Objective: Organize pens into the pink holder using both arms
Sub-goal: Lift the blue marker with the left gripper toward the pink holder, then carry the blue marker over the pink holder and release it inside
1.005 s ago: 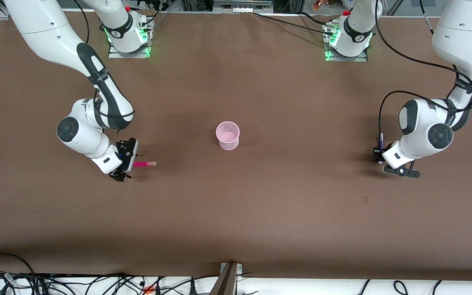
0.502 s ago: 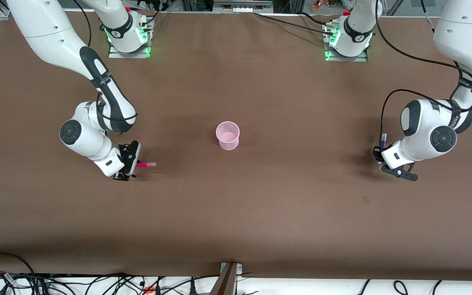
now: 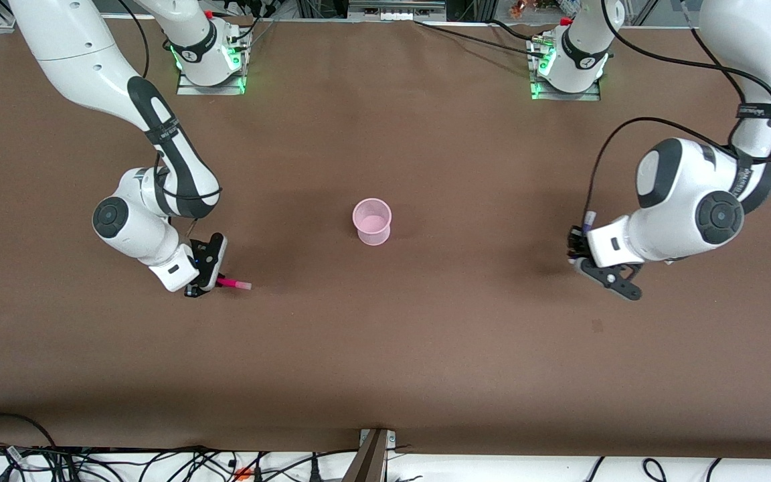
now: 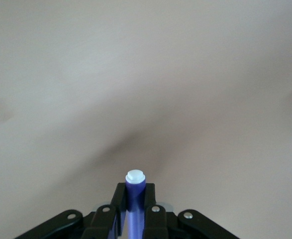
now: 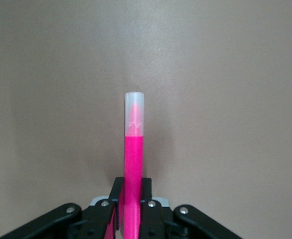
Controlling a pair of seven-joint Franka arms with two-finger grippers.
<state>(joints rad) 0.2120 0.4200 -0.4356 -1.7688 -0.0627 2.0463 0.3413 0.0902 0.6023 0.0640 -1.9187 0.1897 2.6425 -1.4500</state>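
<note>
The pink holder [image 3: 372, 221] stands upright mid-table and looks empty. My right gripper [image 3: 203, 286] is shut on the magenta pink pen [image 3: 234, 284], which sticks out level toward the holder, low over the table at the right arm's end. In the right wrist view the pen [image 5: 134, 164] runs out between the fingers [image 5: 146, 191]. My left gripper [image 3: 577, 246] is shut on the dark purple-blue pen [image 3: 587, 219], held roughly level above the table toward the left arm's end. In the left wrist view its pale tip [image 4: 135, 176] shows between the fingers [image 4: 149, 195]. The yellow and light green pens are out of view.
The brown table [image 3: 385, 348] is bare around the holder. The arm bases [image 3: 210, 63] [image 3: 567, 67] stand at the table edge farthest from the front camera. Cables [image 3: 158, 462] lie along the edge nearest that camera.
My left gripper has lifted and carried the purple-blue pen toward the holder. My right gripper has shifted a little with the pink pen, which now points slightly toward the front camera.
</note>
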